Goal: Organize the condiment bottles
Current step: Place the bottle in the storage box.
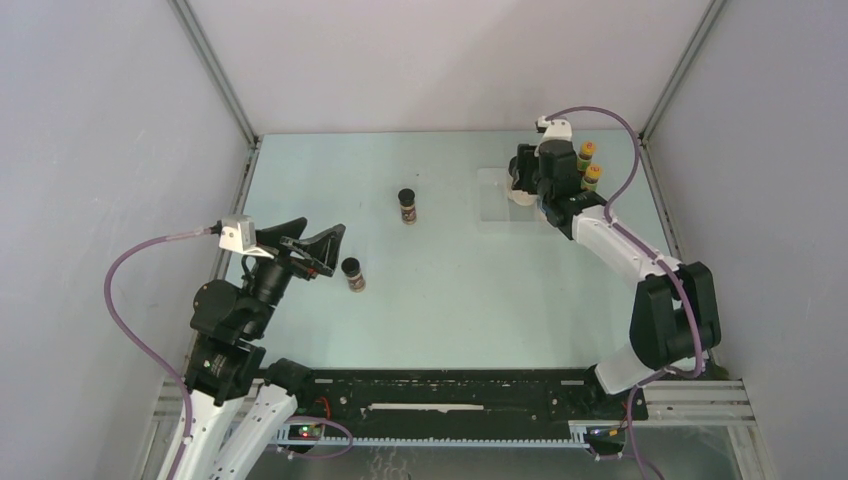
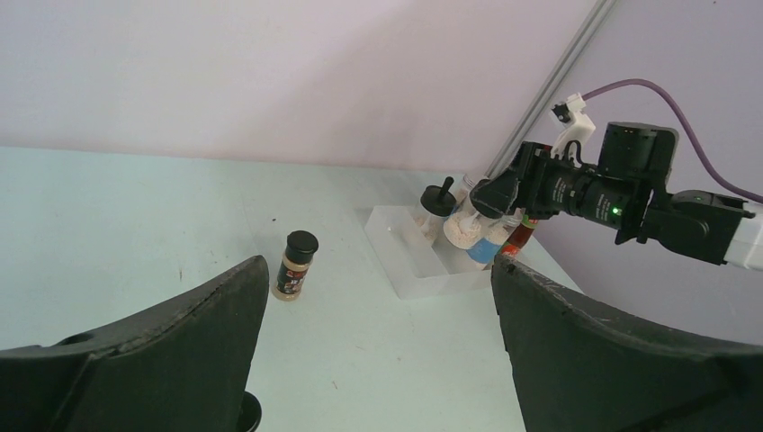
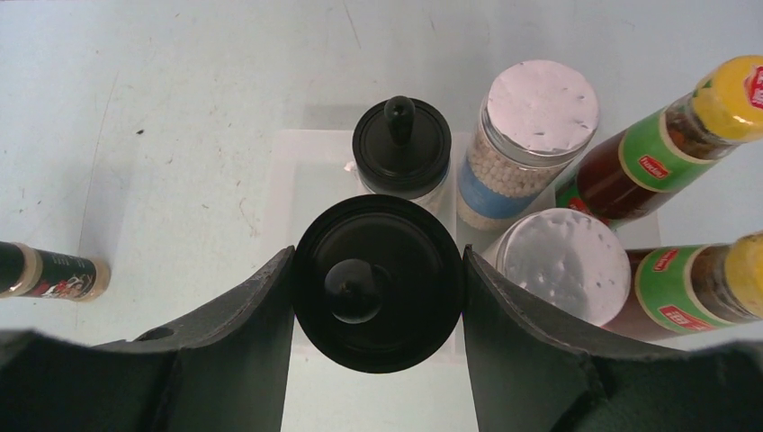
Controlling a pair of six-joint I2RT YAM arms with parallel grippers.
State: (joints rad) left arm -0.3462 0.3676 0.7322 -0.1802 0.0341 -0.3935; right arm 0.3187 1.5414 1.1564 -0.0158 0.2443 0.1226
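Right end effector (image 3: 376,270), half closed, grips a black-lidded jar (image 3: 378,315) over the desk's far-right tray (image 3: 310,180); a crooked release could topple neighbouring bottles (image 3: 540,135). Left end effector (image 2: 380,270) gapes empty.

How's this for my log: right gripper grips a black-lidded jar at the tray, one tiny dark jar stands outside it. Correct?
No: the top view shows two outside the tray, a far tiny dark jar and a near tiny dark jar. Rest holds.

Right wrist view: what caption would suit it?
Right gripper grips a black-lidded jar at the clear tray, beside its twin.
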